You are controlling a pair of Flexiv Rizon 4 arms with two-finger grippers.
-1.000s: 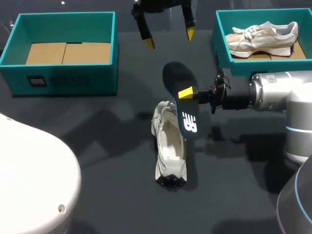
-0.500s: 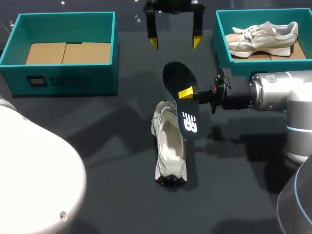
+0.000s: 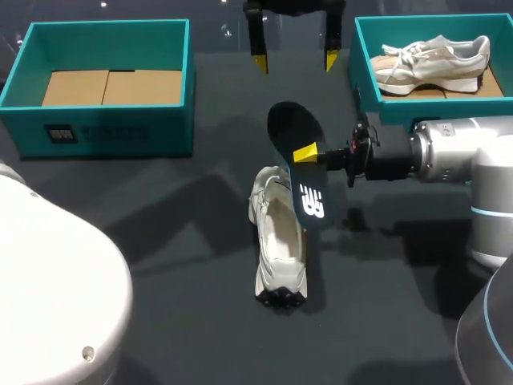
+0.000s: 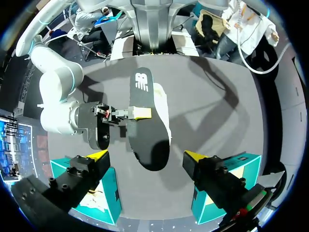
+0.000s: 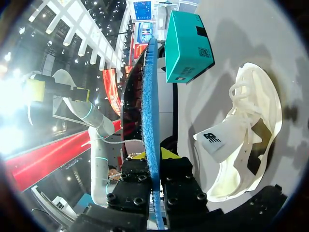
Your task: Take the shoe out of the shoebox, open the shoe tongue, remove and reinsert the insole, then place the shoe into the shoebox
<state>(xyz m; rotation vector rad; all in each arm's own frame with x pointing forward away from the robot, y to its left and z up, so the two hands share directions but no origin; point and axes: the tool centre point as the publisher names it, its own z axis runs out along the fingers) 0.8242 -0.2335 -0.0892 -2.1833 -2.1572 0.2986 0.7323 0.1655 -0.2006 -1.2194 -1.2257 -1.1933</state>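
Head view, clock positions taken from the middle of the tabletop (image 3: 160, 241). The white shoe (image 3: 278, 241) lies on the tabletop just toward 6 o'clock, its length running 12 to 6, opening upward. The dark insole (image 3: 298, 172) is out of the shoe, held over its 12 o'clock end. The insole's printed end points to 6 o'clock. The right pincer (image 3: 306, 154) enters from 3 o'clock and pinches the insole's edge between its yellow tips. The right wrist view shows the insole edge-on between them. The left pincer (image 3: 295, 61) hangs at 12 o'clock, fingers spread, holding nothing. One teal shoebox (image 3: 120, 128) sits at 10 o'clock, showing a cardboard floor. A second shoebox (image 3: 393, 111) at 2 o'clock holds another shoe (image 3: 437, 56).
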